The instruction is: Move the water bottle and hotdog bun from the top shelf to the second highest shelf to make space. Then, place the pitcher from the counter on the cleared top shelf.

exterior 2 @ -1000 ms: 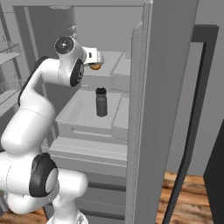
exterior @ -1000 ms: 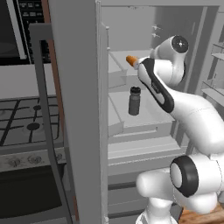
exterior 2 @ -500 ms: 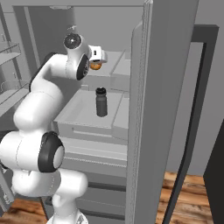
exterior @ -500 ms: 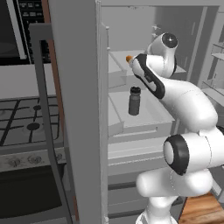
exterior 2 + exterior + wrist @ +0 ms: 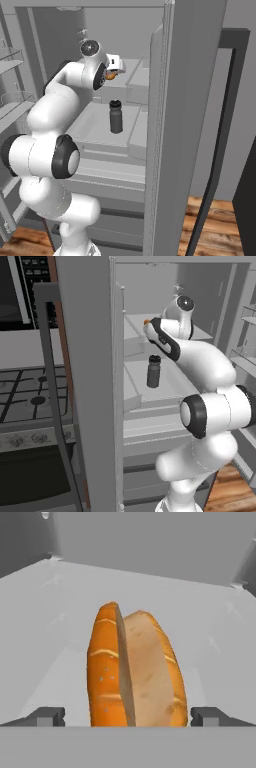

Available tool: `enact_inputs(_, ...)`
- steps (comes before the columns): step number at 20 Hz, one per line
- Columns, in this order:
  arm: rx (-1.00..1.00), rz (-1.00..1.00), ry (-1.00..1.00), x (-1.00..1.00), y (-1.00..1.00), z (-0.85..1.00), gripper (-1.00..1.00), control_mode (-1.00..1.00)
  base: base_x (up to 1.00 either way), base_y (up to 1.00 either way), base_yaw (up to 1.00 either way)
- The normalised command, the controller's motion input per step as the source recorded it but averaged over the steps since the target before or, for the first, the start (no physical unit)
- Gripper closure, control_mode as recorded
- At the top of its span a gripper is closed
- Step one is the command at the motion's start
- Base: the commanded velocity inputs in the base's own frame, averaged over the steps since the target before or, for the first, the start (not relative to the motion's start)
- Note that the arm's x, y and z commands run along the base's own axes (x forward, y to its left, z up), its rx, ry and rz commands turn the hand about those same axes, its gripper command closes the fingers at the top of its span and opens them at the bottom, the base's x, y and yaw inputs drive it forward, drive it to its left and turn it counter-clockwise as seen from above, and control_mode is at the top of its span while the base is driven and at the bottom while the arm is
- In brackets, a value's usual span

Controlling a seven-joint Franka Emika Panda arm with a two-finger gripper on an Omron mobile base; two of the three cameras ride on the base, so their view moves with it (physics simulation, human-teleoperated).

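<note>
Reaching into the fridge along the top shelf (image 5: 60, 607), with the gripper (image 5: 128, 717) standing fully open and holding nothing. Lying on that shelf, the bun (image 5: 135, 672), split side up, sitting between the two fingertips (image 5: 47, 716) but not clearly touching either. Standing upright on the second shelf (image 5: 170, 387) below, the bottle (image 5: 153, 371), well apart from the gripper.

A glossy white arm (image 5: 210, 406) of rounded, bulbous segments is seen, joined by dark bands, with small dark fingertips (image 5: 47, 716).
</note>
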Motion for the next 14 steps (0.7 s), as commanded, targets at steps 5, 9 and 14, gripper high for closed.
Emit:
enact_inputs(5,0.0,0.0,0.01,0.44,0.0,-0.16,-1.0,-1.0,0.0,0.0,0.0)
enact_inputs(9,0.0,0.0,0.0,0.38,0.0,-0.21,1.0,-1.0,0.0,0.0,0.0)
enact_inputs(14,0.0,0.0,0.0,0.2,0.0,-0.3,1.0,-1.0,0.0,0.0,0.0)
